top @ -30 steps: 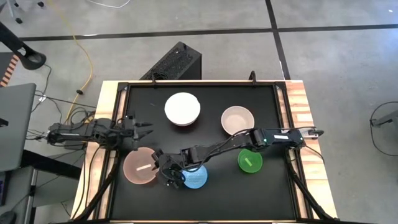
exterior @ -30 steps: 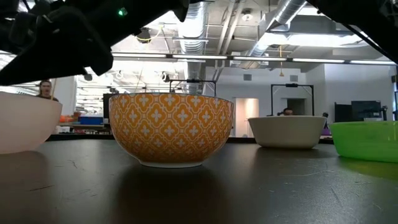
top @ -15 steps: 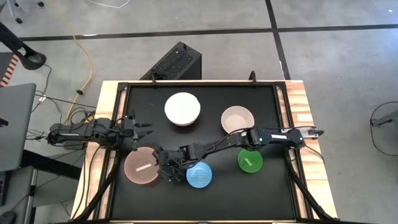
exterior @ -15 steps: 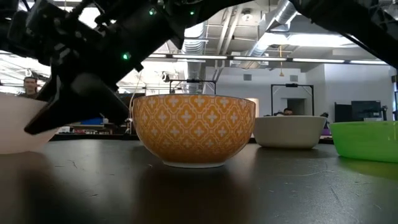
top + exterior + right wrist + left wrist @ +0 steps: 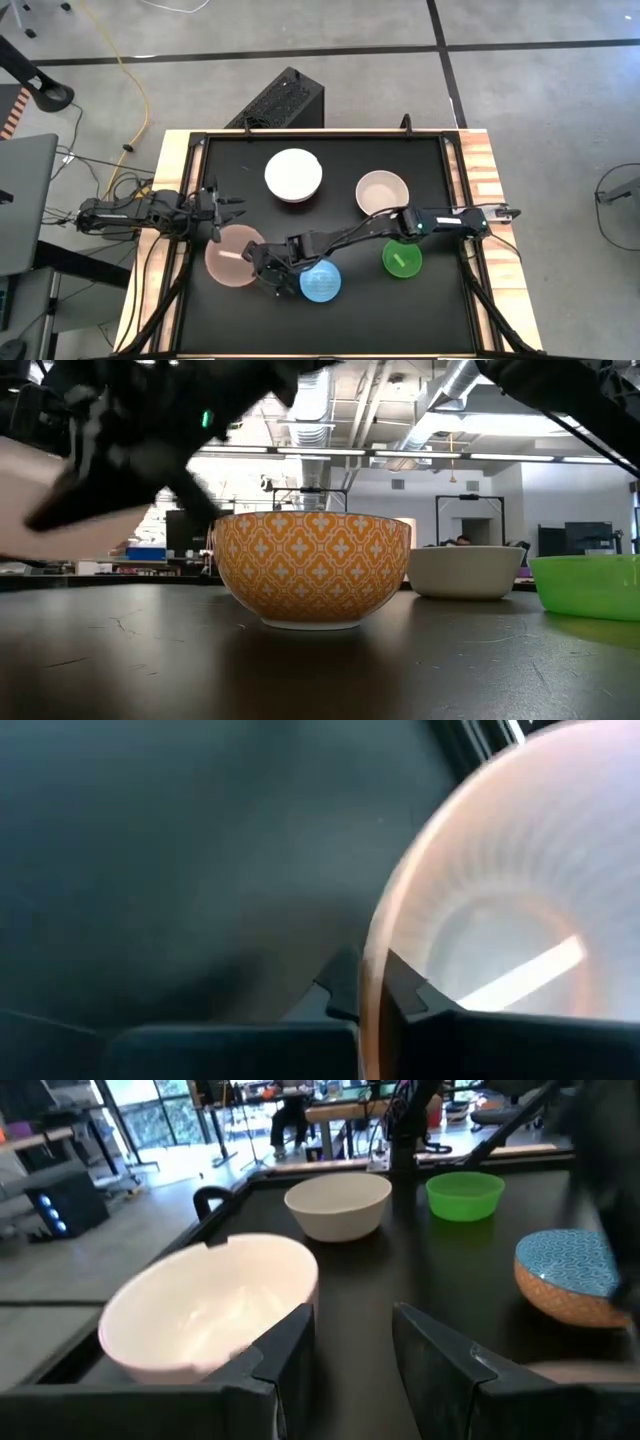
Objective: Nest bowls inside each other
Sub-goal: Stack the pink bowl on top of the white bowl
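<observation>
A translucent pink bowl (image 5: 232, 256) is at the table's near left, with my right gripper (image 5: 263, 262) shut on its right side. Beside it stands a light blue bowl (image 5: 320, 281), orange-patterned on the outside (image 5: 312, 565). The green bowl (image 5: 402, 259), beige bowl (image 5: 381, 192) and white bowl (image 5: 293, 174) each stand on their bases. My left gripper (image 5: 226, 208) waits open at the left edge, just beyond the pink bowl, touching nothing. My right gripper pinches the pink bowl's rim (image 5: 372, 970), on the side facing the blue bowl, with one finger inside the bowl and one outside. The fingers come from the table's right, slanting down. The bowl (image 5: 45, 500) is tilted, and the part in the low view is off the table.
The black mat has a raised frame (image 5: 320, 134) and wooden edges on both sides. The right arm (image 5: 380, 230) reaches across the mat between the beige and green bowls, passing just beyond the blue bowl. Open mat lies near the front edge and at the far left.
My right gripper has moved from beside the blue bowl toward the pink bowl and shut on its rim. The pink bowl has tipped up off the mat and shifted a little toward the far edge. The blue bowl has slid slightly toward the right.
</observation>
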